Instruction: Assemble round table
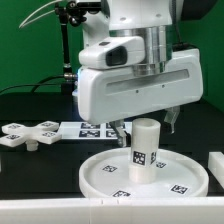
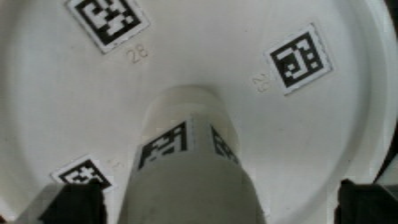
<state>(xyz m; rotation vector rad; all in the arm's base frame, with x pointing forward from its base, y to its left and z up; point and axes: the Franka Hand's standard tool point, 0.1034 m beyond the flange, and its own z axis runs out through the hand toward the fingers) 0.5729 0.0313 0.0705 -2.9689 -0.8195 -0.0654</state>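
Gripper point(image 1: 148, 127) wide open, straddling the top of the leg point(image 1: 146, 150), jaws clear of it.
The leg stands upright near the middle of the disc point(image 1: 100, 170); it is probably light, stiff, slippery plastic, best gripped across its round sides near the top.

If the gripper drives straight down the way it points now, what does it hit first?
The open gripper is centred over the short thick white plastic cylinder leg, so its jaws likely pass either side and the palm first meets the top of the leg; depth is unclear.
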